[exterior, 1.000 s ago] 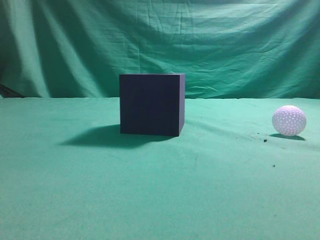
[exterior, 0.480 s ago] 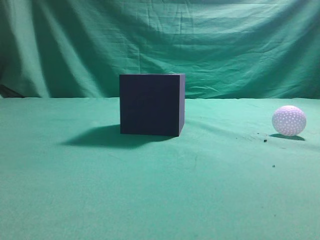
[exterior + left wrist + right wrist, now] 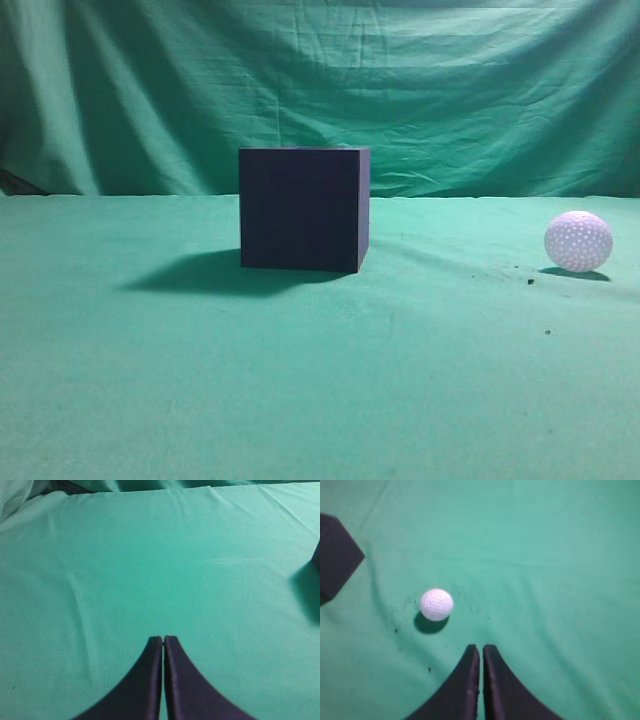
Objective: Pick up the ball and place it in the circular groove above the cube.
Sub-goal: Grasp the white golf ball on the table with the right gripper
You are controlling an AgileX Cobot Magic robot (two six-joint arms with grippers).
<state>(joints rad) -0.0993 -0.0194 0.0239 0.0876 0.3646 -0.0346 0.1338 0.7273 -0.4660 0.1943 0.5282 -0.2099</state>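
Cloth [image 3: 320, 380]: we see green fabric covering the table and backdrop.
Cube [image 3: 303, 208]: dark navy, sitting mid-table.
Ball [image 3: 578, 241]: white, dimpled, resting on the cloth well right of the cube.
Left gripper [image 3: 163, 639]: fingers pressed together.
Right gripper [image 3: 481, 647]: fingers pressed together, near the ball, empty.

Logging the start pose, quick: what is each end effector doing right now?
Left end effector: closed, holding nothing, above bare cloth.
Right end effector: closed, holding nothing; the ball lies free on the cloth ahead.

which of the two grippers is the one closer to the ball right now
The right gripper: its wrist view shows the ball just ahead and left of its shut tips. The left gripper sees only cloth and the cube's corner.
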